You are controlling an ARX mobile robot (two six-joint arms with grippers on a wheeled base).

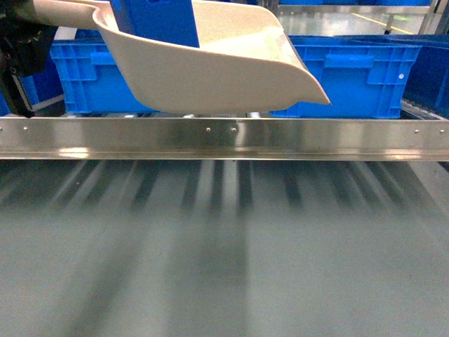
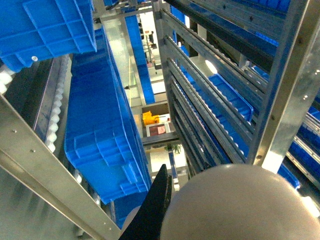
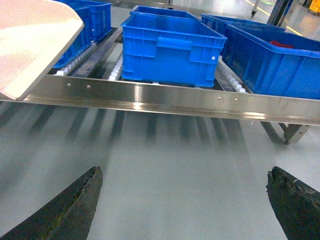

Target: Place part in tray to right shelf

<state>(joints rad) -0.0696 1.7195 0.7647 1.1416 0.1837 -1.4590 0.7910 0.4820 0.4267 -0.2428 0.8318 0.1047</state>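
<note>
Part (image 1: 156,20) in cream scoop (image 1: 231,67) above right shelf (image 1: 224,137) w/ crates (image 1: 351,74).

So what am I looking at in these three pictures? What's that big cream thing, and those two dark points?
It is a wheeled robot with two arms, and each picture comes from a camera it carries. The head camera looks forward at a steel shelf rail with blue crates behind it. The cream thing is a scoop carrying a blue part; the left arm appears to hold it. The left wrist camera looks past the scoop's rounded back. The dark points are the right gripper's fingers, spread wide and empty.
</note>
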